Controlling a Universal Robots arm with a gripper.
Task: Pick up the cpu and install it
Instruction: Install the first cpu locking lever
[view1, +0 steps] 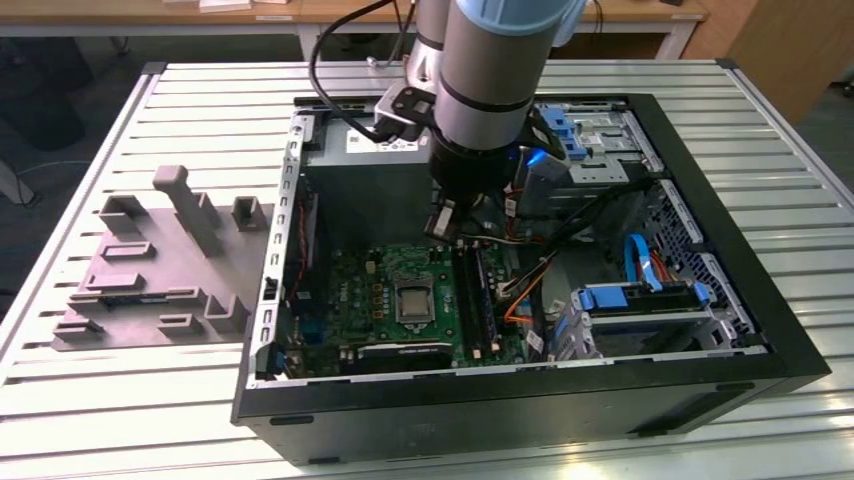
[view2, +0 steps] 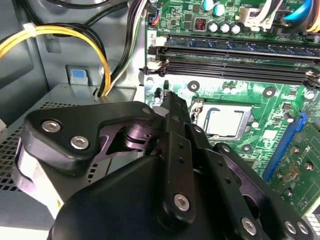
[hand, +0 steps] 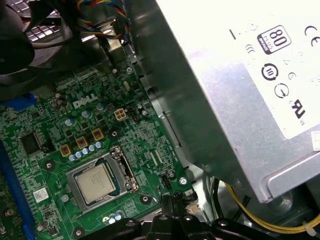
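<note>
Cpu (hand: 95, 183) lies flat, seated in the motherboard (hand: 100, 135) socket, silvery top up; gripper (view2: 167, 97) hangs just beside the socket toward the grey power supply (hand: 240, 95), fingers (view2: 172, 107) pressed together, holding nothing.

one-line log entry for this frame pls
cpu: seated in motherboard socket | gripper: empty, above board beside socket | pc case: open

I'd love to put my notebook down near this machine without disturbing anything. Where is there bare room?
The slatted table is bare in front of the grey fixture, and also at the exterior view's right of the computer case. Inside the case it is crowded: motherboard, cables, drive bays, and the gripper hanging beside the cpu.
</note>
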